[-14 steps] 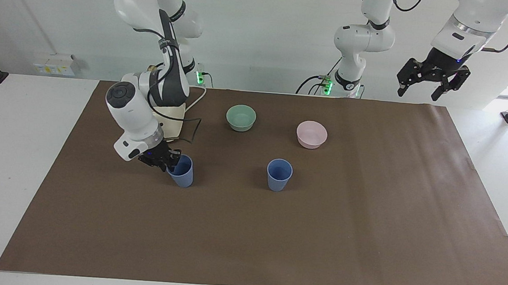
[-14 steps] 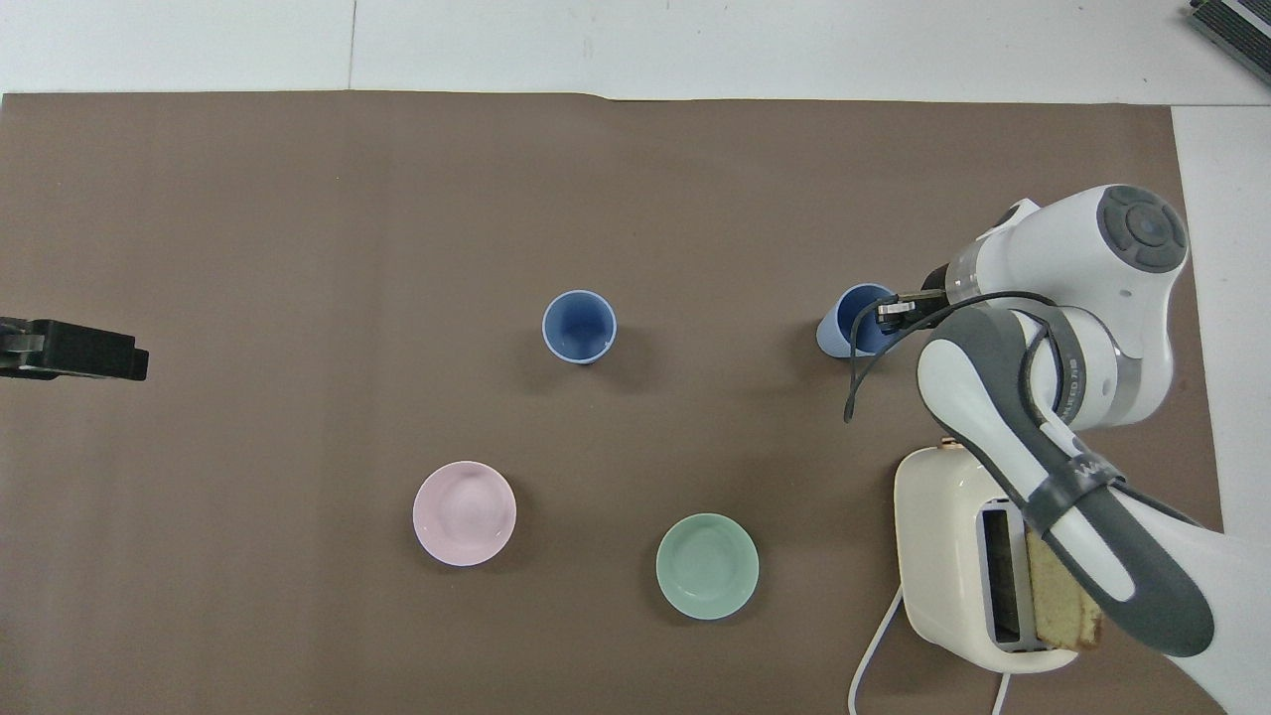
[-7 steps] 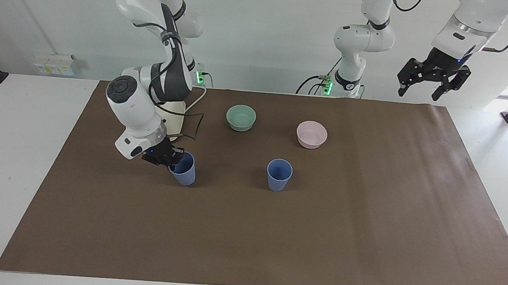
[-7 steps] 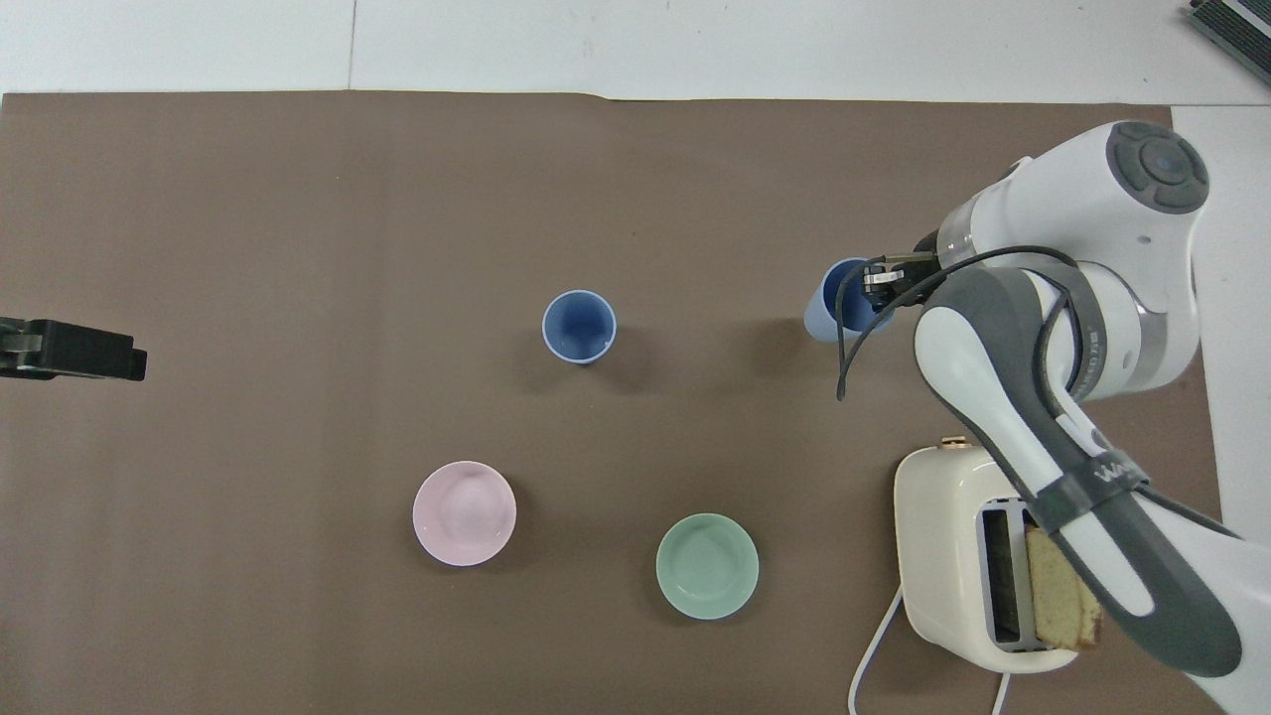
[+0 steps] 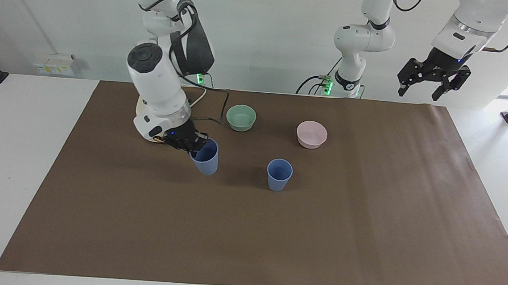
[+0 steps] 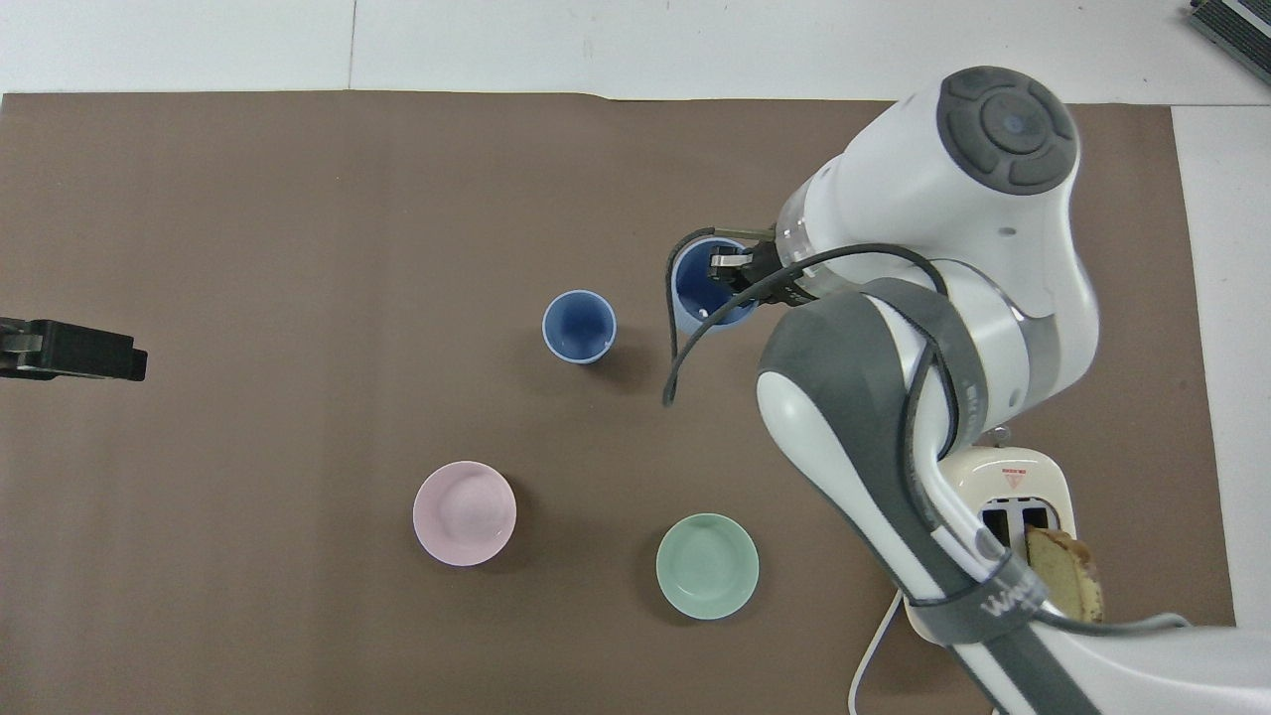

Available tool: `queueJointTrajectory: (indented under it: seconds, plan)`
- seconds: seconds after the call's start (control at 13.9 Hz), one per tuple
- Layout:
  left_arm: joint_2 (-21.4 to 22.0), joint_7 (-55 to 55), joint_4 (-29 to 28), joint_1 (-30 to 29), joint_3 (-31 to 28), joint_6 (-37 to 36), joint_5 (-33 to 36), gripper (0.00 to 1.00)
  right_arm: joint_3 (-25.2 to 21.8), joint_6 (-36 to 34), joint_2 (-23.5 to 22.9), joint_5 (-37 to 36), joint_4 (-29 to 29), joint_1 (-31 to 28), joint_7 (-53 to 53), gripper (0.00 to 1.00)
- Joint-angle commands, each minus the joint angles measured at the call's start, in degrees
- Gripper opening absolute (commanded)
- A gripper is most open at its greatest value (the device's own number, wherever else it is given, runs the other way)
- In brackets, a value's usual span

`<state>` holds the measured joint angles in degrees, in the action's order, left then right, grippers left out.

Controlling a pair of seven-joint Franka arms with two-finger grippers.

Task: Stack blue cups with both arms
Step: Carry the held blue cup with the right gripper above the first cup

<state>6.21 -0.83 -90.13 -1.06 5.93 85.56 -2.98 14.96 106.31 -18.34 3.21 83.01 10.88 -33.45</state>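
Note:
One blue cup (image 5: 279, 174) stands upright near the middle of the brown mat; it also shows in the overhead view (image 6: 579, 326). My right gripper (image 5: 193, 143) is shut on the rim of the second blue cup (image 5: 206, 159) and holds it slightly tilted above the mat, beside the standing cup toward the right arm's end. In the overhead view the held cup (image 6: 700, 298) shows under the right gripper (image 6: 735, 273). My left gripper (image 5: 418, 92) is open and empty, raised high at the left arm's end, and waits; its tip shows in the overhead view (image 6: 70, 350).
A mint-green bowl (image 5: 241, 117) and a pale pink bowl (image 5: 311, 134) sit nearer to the robots than the cups. A cream toaster (image 6: 1013, 477) with a bread slice (image 6: 1067, 586) stands at the right arm's end, mostly covered by the right arm.
My right gripper has lifted the blue cup off the mat and carried it toward the standing cup. The left arm has barely moved.

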Motion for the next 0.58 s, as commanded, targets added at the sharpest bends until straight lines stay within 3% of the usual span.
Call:
queueJointTrajectory:
  seconds: [0.0,0.5]
  plan:
    - [0.5,-0.1,0.5,-0.8,0.3,-1.3,-0.6,1.0,0.1,-0.5,-3.2,0.3,-5.8,3.4,-4.2,0.0]
    - [0.5,-0.1,0.5,-0.8,0.3,-1.3,-0.6,1.0,0.2,4.7,-5.3,0.3,-5.6,7.4,-4.3,0.0]
